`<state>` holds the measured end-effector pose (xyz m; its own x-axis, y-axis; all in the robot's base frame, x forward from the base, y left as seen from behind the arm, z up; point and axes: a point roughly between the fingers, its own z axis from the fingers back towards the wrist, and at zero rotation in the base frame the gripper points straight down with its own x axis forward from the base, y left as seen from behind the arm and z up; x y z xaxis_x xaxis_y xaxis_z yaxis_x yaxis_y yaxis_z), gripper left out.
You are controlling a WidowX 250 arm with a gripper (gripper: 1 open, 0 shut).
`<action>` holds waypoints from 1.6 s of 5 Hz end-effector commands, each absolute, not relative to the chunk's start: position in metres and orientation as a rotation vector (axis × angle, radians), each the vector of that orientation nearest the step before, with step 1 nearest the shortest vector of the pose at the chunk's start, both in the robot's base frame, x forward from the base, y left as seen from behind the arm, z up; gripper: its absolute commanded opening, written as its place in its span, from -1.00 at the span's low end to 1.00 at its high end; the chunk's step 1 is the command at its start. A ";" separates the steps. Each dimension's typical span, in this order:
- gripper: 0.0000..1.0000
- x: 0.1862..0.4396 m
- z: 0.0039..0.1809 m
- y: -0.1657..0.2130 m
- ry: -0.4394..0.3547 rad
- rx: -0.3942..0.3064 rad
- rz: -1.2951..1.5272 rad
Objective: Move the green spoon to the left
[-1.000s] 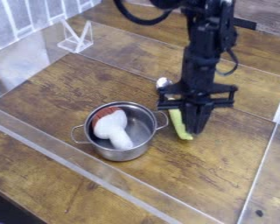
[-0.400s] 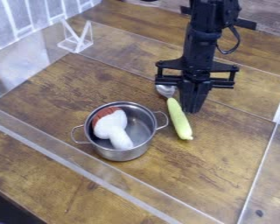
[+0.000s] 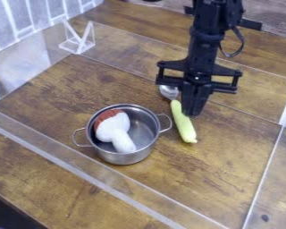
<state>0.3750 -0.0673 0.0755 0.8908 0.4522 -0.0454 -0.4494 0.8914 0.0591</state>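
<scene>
- At the far left, a clear stand point(image 3: 76, 38) sits on the wooden table point(image 3: 62, 89), well apart from everything else.
- Lower and nearer the middle stands a silver pot point(image 3: 119, 136) holding a white and red item point(image 3: 115, 131); it is no part of the job.
- Just right of the pot lies the green spoon point(image 3: 182, 121). It rests flat on the wood, its yellow-green handle pointing toward the near edge and its small metal bowl toward the far side, close to the pot's right handle but not plainly touching it.
- Over the spoon's far end hangs the gripper point(image 3: 196, 109), pointing straight down from the black arm. Its fingers are drawn together to a narrow point, and nothing is held between them.
- The tip stands just to the right of the upper part of the handle. Whether it touches the spoon or hovers just clear of it cannot be told from this view.
- Judged from this, the spoon is not gripped, so the step in hand is either a reach or a nudge with closed fingers.
- The next move calls for either spreading the fingers and coming down astride the handle, or pressing the closed tip against the spoon's right flank.
- The pot stands directly in the spoon's leftward way, so a push risks jamming the spoon against it.
</scene>
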 end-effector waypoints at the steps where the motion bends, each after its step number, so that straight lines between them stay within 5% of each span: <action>1: -1.00 0.376 0.101 -0.065 -0.013 0.033 0.450; 3: -1.00 0.390 0.146 -0.058 -0.016 0.051 0.435; 4: 1.00 0.384 0.130 -0.058 -0.010 0.055 0.378; 8: 1.00 0.381 0.055 -0.075 0.030 0.073 0.453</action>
